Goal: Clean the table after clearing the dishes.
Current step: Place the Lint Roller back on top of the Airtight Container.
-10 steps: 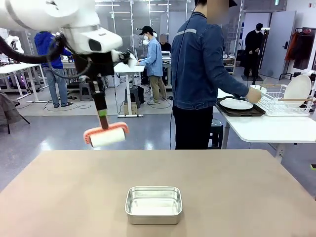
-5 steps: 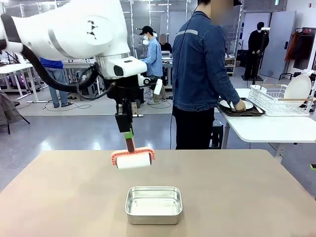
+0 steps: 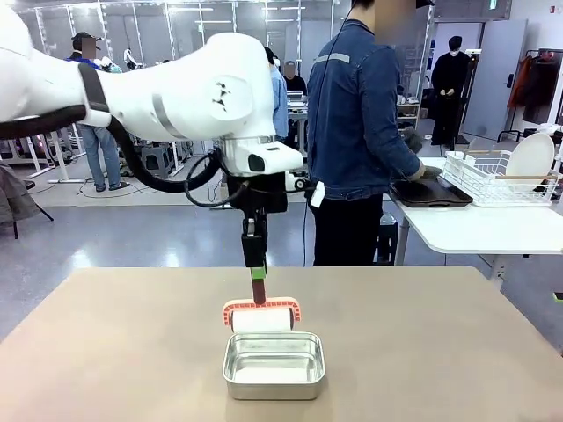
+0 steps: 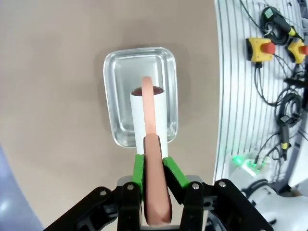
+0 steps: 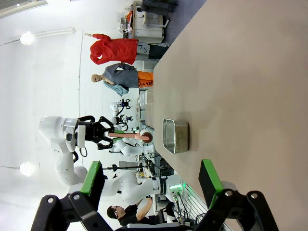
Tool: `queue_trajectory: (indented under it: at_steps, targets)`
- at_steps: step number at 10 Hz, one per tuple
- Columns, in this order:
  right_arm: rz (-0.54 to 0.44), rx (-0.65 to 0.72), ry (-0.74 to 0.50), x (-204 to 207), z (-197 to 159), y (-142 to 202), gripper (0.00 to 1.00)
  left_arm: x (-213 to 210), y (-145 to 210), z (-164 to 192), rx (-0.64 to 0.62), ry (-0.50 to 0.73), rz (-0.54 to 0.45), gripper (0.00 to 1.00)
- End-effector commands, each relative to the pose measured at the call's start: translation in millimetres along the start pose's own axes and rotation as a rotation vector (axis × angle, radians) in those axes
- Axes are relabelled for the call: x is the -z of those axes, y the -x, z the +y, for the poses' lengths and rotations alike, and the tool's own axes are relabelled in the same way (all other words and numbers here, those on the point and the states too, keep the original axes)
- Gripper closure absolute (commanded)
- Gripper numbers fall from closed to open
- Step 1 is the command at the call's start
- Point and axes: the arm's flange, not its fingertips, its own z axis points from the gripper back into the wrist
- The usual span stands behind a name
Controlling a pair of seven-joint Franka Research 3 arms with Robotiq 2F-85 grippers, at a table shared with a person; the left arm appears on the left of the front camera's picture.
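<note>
My left gripper (image 3: 256, 264) points straight down, shut on the salmon handle of a lint roller (image 3: 261, 318). The roller's white roll hangs just above the far rim of a steel pan (image 3: 274, 365) on the tan table (image 3: 106, 352). In the left wrist view the green pads (image 4: 139, 168) clamp the handle (image 4: 155, 192), and the roll (image 4: 149, 113) lies over the pan (image 4: 115, 96). My right gripper (image 5: 151, 180) stands open with nothing between its fingers, off the table's (image 5: 240, 72) side. One of the dishes, a white plate (image 3: 530, 158), stands upright in a wire rack.
A person in a denim jacket (image 3: 361, 114) stands beyond the far edge, hands at a dark tray (image 3: 431, 193) on a white side table (image 3: 475, 230). The wire rack (image 3: 493, 180) sits beside the tray. The right wrist view shows the pan (image 5: 175, 136) far off.
My left arm has carried the roller right and down, from above the table's far left edge to just over the pan. The white plate has left the dark tray.
</note>
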Motion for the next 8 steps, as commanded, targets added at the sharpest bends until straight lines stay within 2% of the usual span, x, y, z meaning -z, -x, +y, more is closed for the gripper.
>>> queue_trajectory:
  at_steps: [1,3,5,8]
  targets:
    - [-0.001,-0.015,-0.004,-1,2,1,0.0,2,-10,31,-0.001,-0.003,0.043,0.77]
    - [-0.001,-0.015,-0.004,-1,2,1,0.0,28,-14,54,0.02,0.092,0.052,0.77]
    - [-0.001,-0.015,-0.004,-1,2,1,0.0,44,-21,67,0.034,0.107,0.035,0.77]
    - [-0.001,-0.015,-0.004,-1,2,1,0.0,69,-24,71,0.01,0.162,0.079,0.77]
